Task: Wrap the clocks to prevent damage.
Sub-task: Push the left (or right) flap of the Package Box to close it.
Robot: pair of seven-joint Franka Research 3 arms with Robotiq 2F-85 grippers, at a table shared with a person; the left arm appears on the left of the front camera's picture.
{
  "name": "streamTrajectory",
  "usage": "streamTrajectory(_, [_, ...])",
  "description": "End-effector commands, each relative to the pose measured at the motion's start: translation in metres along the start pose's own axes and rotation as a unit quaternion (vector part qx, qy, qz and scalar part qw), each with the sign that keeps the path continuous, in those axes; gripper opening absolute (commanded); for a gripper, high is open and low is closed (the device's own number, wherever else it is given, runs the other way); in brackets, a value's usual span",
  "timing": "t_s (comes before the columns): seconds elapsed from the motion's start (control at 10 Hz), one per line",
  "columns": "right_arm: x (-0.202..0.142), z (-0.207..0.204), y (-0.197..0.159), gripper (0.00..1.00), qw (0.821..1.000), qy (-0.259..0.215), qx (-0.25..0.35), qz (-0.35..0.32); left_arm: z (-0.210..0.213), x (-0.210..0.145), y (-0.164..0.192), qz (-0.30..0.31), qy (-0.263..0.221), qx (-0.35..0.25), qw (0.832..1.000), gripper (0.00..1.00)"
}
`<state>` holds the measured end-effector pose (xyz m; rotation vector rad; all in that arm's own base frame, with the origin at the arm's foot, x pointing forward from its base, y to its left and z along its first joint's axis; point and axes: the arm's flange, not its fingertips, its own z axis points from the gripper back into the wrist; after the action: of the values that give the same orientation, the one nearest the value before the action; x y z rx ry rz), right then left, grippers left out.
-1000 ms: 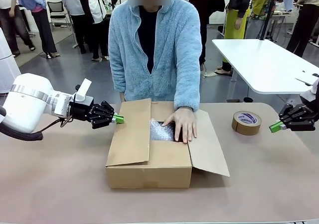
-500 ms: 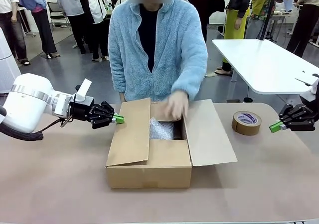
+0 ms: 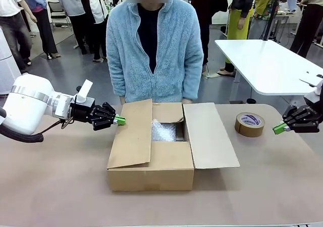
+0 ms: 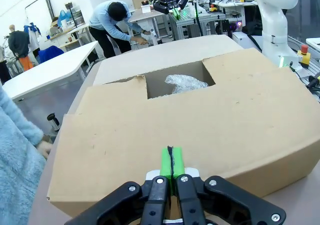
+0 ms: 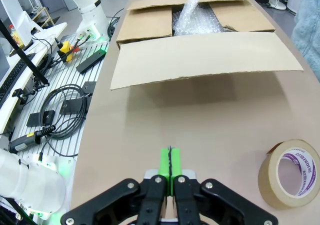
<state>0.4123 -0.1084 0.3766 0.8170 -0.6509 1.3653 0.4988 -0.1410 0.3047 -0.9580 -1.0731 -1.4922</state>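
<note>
- Lying in the box (image 3: 151,169), the clocks (image 3: 164,132) sit nearest the left tool (image 3: 121,120), which is pressed together.
- Farther from the box hangs the right tool (image 3: 276,129), likewise pressed together.

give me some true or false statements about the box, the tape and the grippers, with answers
1. A bubble-wrapped bundle lies inside the cardboard box. True.
2. A hand rests on the box. False: no hand is on it; the person stands behind it.
3. The tape is inside the box. False: the tape roll lies on the table, to the box's right, near the right gripper.
4. The left gripper and the right gripper are both shut and empty. True.
5. The box is sealed. False: its top is open, with the right flap folded outward.
</note>
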Motion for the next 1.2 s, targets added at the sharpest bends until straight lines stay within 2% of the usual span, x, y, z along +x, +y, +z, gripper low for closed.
streamTrajectory(0.0, [0.0, 0.0, 0.0, 0.01, 1.0, 0.0, 0.0, 0.0, -0.002, -0.002, 0.001, 0.0, 0.008, 0.004, 1.0, 0.01])
streamTrajectory(0.1, [-0.004, -0.014, -0.012, 0.01, 0.999, 0.009, -0.043, 0.012, -0.002, -0.002, 0.001, 0.0, 0.008, 0.004, 1.0, 0.01])
streamTrajectory(0.2, [-0.013, -0.027, -0.036, 0.01, 0.998, -0.001, -0.055, -0.008, -0.002, -0.002, 0.001, 0.0, 0.008, 0.004, 1.0, 0.01])
streamTrajectory(0.3, [-0.027, -0.042, -0.064, 0.01, 0.996, -0.027, -0.065, -0.057, -0.002, -0.002, 0.001, 0.0, 0.008, 0.004, 1.0, 0.01])
streamTrajectory(0.5, [-0.045, -0.071, -0.089, 0.01, 0.993, -0.029, -0.091, -0.064, -0.002, -0.002, 0.001, 0.0, 0.008, 0.004, 1.0, 0.01])
streamTrajectory(0.8, [-0.041, -0.104, -0.1, 0.01, 0.995, -0.034, -0.086, -0.033, -0.002, -0.002, 0.001, 0.0, 0.008, 0.004, 1.0, 0.01])
streamTrajectory(1.1, [-0.03, -0.114, -0.096, 0.01, 0.996, -0.057, -0.067, -0.003, -0.002, -0.002, 0.001, 0.0, 0.008, 0.004, 1.0, 0.01])
